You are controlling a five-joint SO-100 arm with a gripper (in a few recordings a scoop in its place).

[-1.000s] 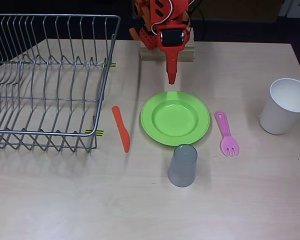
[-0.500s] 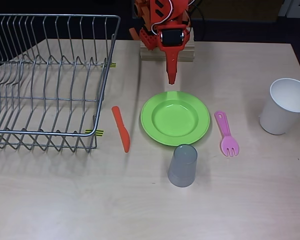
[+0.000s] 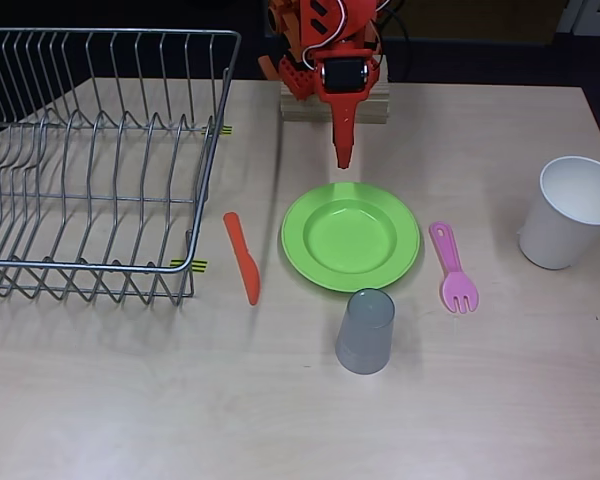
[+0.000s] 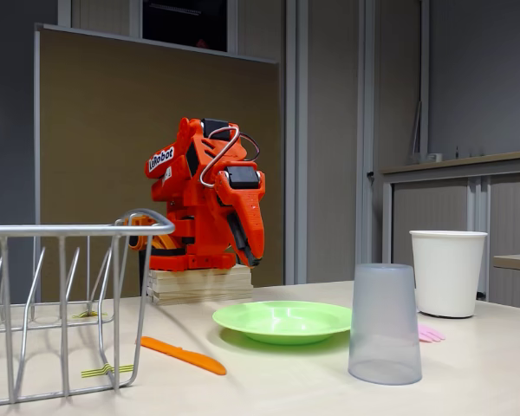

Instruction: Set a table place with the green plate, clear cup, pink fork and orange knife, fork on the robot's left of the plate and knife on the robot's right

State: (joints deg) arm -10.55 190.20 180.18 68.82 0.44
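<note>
The green plate (image 3: 350,237) lies flat on the table (image 3: 460,400), near the middle in the overhead view, its sunken centre bare. The orange knife (image 3: 243,257) lies flat just to its left in that view, apart from the rim, blade pointing toward the near edge. The pink fork (image 3: 452,268) lies just to the plate's right, tines toward the near edge, also clear of the rim. The clear cup (image 3: 366,330) stands mouth-down just in front of the plate, its closed end up; in the fixed view the cup (image 4: 384,322) stands nearer the camera than the plate (image 4: 282,321), with the knife (image 4: 183,355) to the left.

My gripper (image 3: 342,155) hangs in the air beyond the plate's far rim, fingers pressed together into one point aimed downward, holding nothing. In the fixed view my gripper (image 4: 251,256) points down, clear of the table. My arm is folded back over a block of stacked wood (image 3: 334,105) at the far table edge.

Containers: a white cup (image 3: 568,212) stands upright at the right, well apart from the fork, interior empty. A wire dish rack (image 3: 90,165) sits at the left, nothing in its slots; the knife lies just beside its right end.

Surface: pale wood-grain tabletop. Room: brown partition panel (image 4: 113,130) behind my arm, grey cabinets to the right.
</note>
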